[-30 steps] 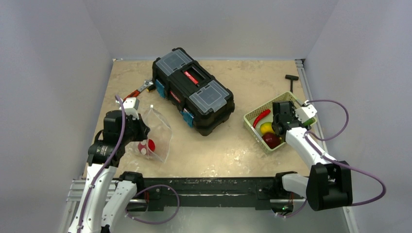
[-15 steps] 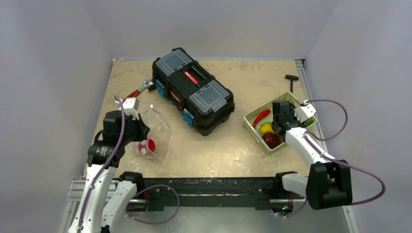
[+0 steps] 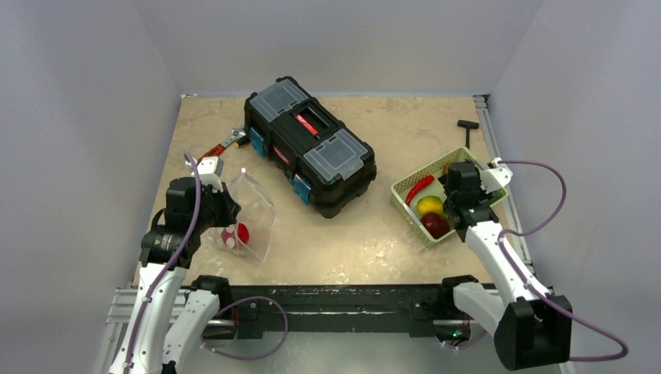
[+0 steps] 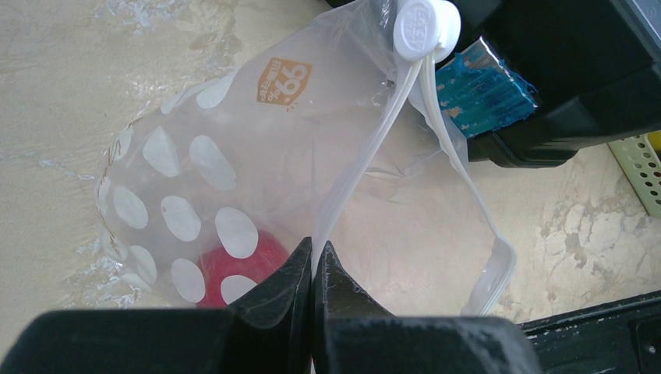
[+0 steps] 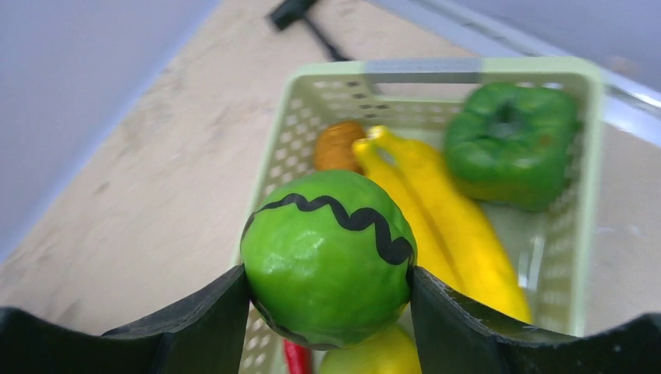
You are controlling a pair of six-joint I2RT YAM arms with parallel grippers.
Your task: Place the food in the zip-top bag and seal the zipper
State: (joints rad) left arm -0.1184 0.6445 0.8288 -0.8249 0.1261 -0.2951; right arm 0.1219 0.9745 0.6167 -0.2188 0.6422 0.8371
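The zip-top bag (image 3: 251, 212) lies at the left, clear with white dots, its mouth held open. My left gripper (image 4: 314, 251) is shut on the zipper (image 4: 372, 152) at the mouth edge. A white slider (image 4: 421, 27) sits at the strip's far end. One red food piece (image 4: 251, 257) lies inside the bag. My right gripper (image 5: 329, 274) hangs over the pale green basket (image 5: 468, 68), shut on a round green food piece with a black wavy line (image 5: 327, 253). In the basket lie a yellow banana (image 5: 440, 206), a green pepper (image 5: 510, 144), a red chilli (image 3: 419, 187) and a dark red fruit (image 3: 436, 225).
A black toolbox (image 3: 309, 144) stands slantwise at the middle back, close to the bag's far corner. A red-handled wrench (image 3: 220, 146) lies left of it. A black T-shaped tool (image 3: 468, 128) rests at the back right, by the metal rail.
My right gripper has shut on the round green piece and drawn up above the basket. The left gripper and the bag have stayed put.
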